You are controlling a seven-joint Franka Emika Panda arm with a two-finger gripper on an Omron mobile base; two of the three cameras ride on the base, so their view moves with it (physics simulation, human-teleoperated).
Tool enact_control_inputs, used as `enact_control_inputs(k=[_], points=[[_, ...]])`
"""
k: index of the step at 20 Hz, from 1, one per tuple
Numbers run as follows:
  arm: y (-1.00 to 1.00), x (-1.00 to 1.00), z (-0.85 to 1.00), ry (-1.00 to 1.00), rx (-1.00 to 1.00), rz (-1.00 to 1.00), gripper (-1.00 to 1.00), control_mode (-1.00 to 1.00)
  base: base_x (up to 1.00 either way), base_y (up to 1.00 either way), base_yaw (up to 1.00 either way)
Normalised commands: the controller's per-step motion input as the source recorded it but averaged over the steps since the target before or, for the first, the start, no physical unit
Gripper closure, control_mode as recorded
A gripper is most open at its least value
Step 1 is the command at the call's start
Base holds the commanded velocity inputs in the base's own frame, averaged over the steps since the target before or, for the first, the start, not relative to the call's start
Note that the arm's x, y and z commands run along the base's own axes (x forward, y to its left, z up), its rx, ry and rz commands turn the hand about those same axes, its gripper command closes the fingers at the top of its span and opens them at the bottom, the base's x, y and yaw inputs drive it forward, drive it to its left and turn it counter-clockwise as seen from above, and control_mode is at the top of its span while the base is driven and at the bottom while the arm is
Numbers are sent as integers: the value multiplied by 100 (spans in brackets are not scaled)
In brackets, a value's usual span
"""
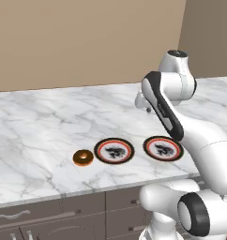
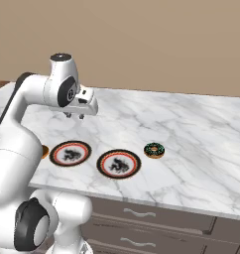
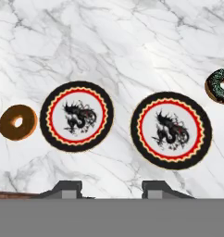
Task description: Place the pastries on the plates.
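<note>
- Landmark: the left plate [image 3: 77, 116], lying flat on the marble counter [image 1: 40, 122] near its front edge.
- The right plate [image 3: 171, 130] lies just beside the left plate, apart from it, in the same row. Both plates carry nothing.
- The brown glazed donut [image 3: 18, 122] lies on the counter just beside the left plate, on the side away from the right plate. It does not touch the rim.
- The second pastry [image 2: 154, 150], a dark ring with speckled topping, lies on the counter beyond the right plate, on the far side from the left plate, apart from that rim.
- The gripper [image 2: 75, 115] hangs above the gap between the two plates, well clear of the surface. It holds nothing.
- The fingers [image 3: 67, 189] stand apart in the hand view, with bare counter visible between them.
- Step in hand, as judged: none of the placing is done; the arm stands at the start of its approach to a first pastry.
- The next move calls for travelling sideways over one pastry, descending with the fingers straddling the ring or one side of it, and closing.
- Either pastry is near its neighbouring plate, so the carry should be short.
</note>
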Motion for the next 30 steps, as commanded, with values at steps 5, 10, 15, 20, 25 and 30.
enact_control_inputs(k=[5, 10, 15, 20, 25, 30], points=[[54, -2, -6, 0, -3, 0, -100, -100, 0, 0, 0], [100, 0, -28, 0, -6, -1, -100, -100, 0, 0, 0], [95, 0, -39, 0, -1, 0, -100, -100, 0, 0, 0], [10, 0, 0, 0, 0, 0, -100, -100, 0, 0, 0], [0, 0, 0, 0, 0, 0, -100, -100, 0, 0, 0], [1, 0, -10, 0, 0, 0, -100, -100, 0, 0, 0]])
